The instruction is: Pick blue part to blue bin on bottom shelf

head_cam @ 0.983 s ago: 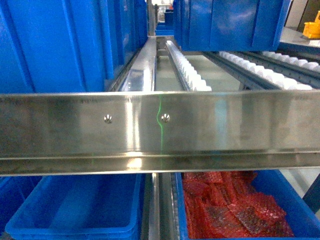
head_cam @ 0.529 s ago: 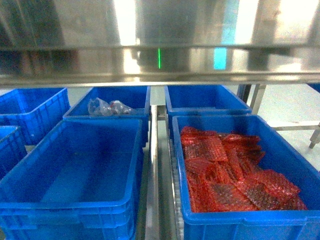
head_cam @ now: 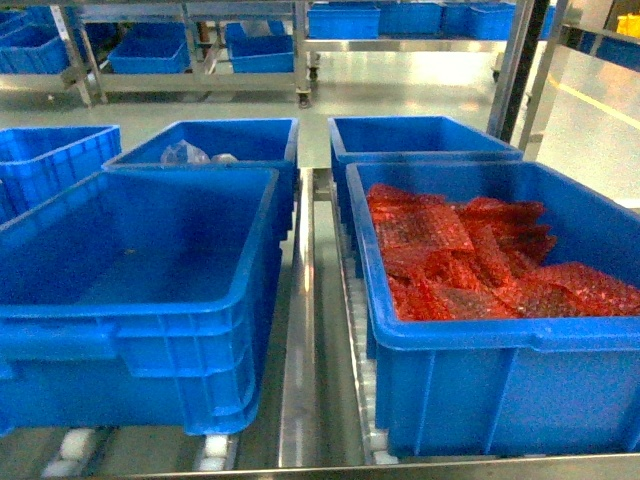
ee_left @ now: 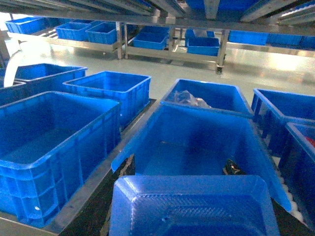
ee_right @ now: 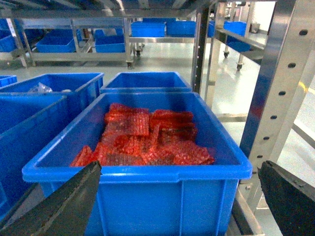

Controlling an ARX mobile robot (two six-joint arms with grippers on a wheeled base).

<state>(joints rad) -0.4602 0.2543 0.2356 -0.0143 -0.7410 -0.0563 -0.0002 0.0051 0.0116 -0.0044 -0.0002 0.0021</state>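
Far left: more bright blue plastic crates (head_cam: 55, 150) stand on the neighbouring lane, only partly in view.
Left gripper: its fingers are partly apart, most likely closed on something.
Blue part: a blue blocky piece with a raised rim (ee_left: 194, 206) fills the bottom of the left wrist view, close to the camera and in front of the near rim of the blue bin.
Blue bin: the large open-top bright blue crate (head_cam: 150, 320) sits front left on the bottom shelf.
Behind it: a like crate (head_cam: 245, 127) holds crumpled clear plastic bags (head_cam: 185, 153).
Bottom shelf: shiny steel rails (head_cam: 300, 380) run between the crates, with small white rollers (head_cam: 212, 447) under them.
Front right: a blue crate (head_cam: 480, 340) filled with red bubble wrap (head_cam: 460, 260); another blue crate (head_cam: 420, 125) sits behind it.
Right gripper (ee_right: 179, 169): dark fingers spread wide apart, nothing between them.
Room: pale glossy floor (head_cam: 420, 85), steel uprights (head_cam: 515, 65), and further racks with blue crates.
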